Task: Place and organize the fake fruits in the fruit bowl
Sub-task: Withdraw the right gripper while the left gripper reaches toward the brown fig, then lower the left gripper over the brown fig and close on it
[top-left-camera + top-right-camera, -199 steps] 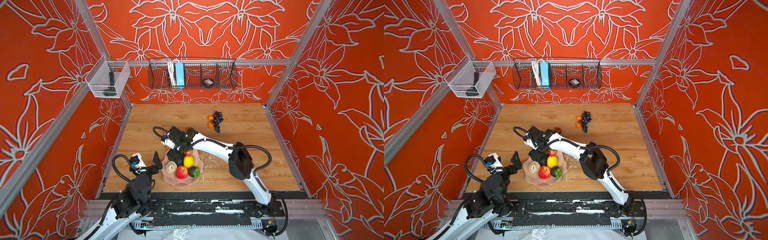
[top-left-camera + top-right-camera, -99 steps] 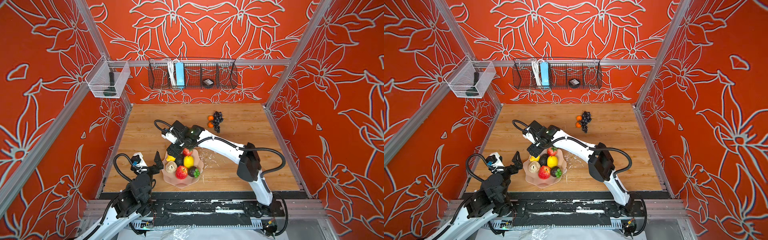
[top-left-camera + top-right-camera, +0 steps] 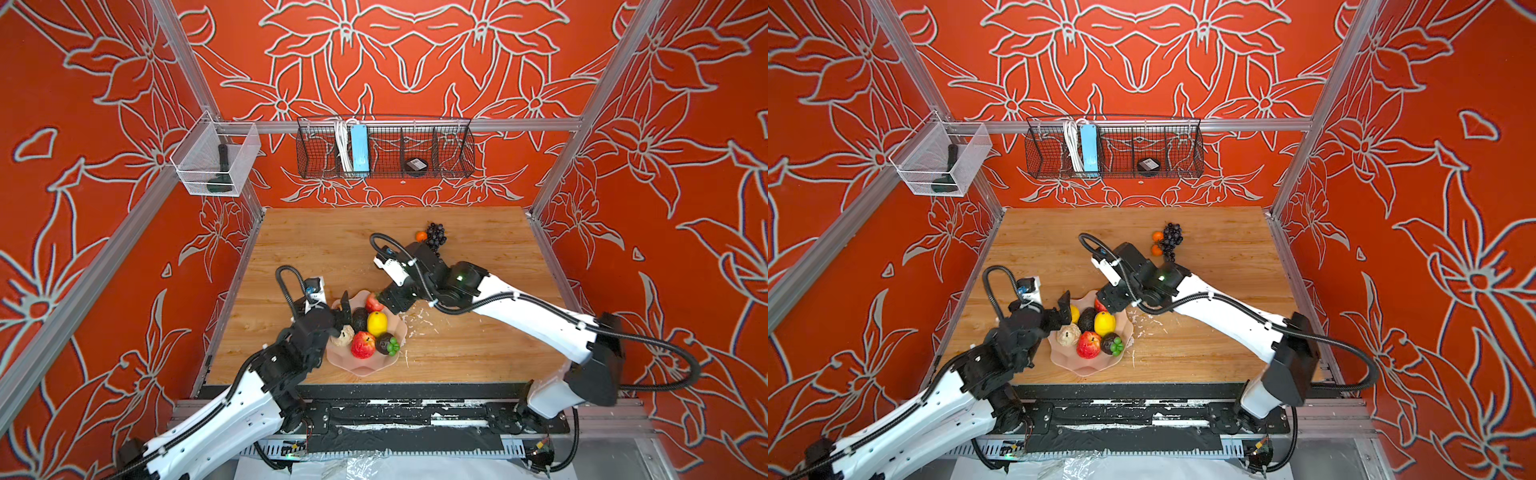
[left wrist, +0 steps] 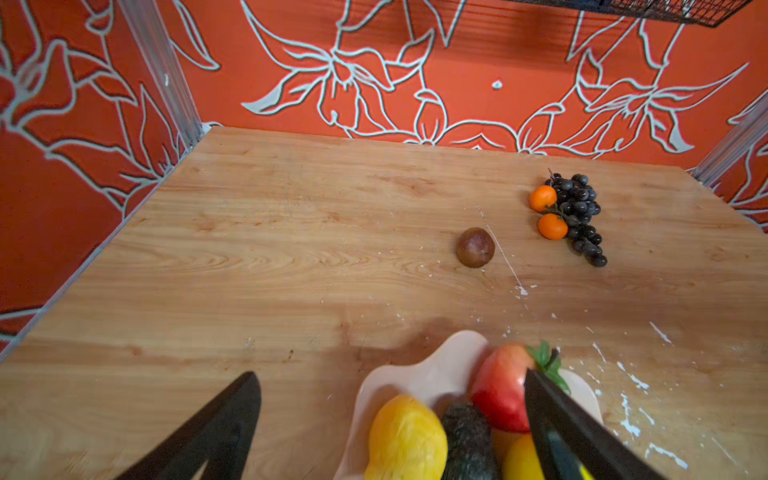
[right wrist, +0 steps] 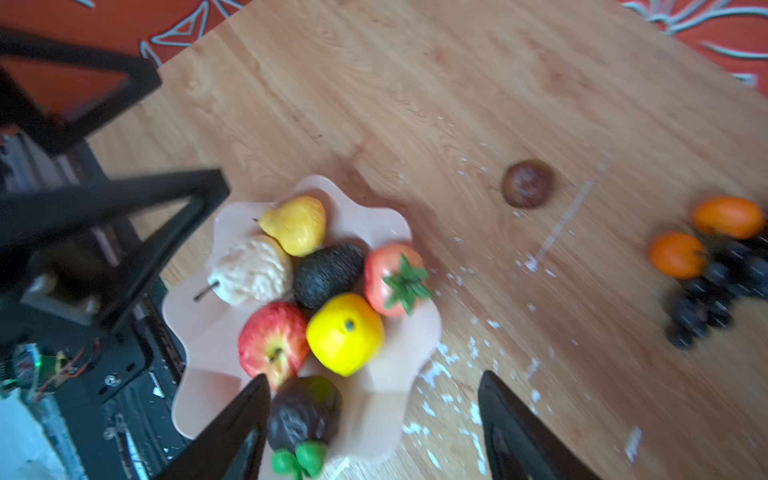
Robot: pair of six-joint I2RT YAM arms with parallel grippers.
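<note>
The pink fruit bowl [image 3: 362,369] [image 5: 199,316] holds a yellow pear [image 5: 295,224], a beige fruit [image 5: 249,270], an avocado [image 5: 328,274], a tomato [image 5: 390,278], a lemon [image 3: 377,323], an apple [image 3: 362,345] and a mangosteen [image 3: 386,344]. On the table lie a brown round fruit [image 4: 475,247], a dark grape bunch [image 3: 435,237] and two oranges [image 4: 542,198]. My left gripper [image 4: 390,374] [image 3: 343,316] is open at the bowl's left rim, holding nothing. My right gripper [image 5: 374,378] [image 3: 395,301] hangs open and empty over the bowl's far right rim.
White crumbs [image 3: 419,322] are scattered on the wood right of the bowl. A black wire basket [image 3: 384,151] hangs on the back rail and a clear bin [image 3: 216,160] on the left rail. Orange walls close in three sides of the table.
My right gripper has drawn back from over the bowl's left side to its far right rim, uncovering the yellow pear. The left gripper has moved forward to the bowl's left rim.
</note>
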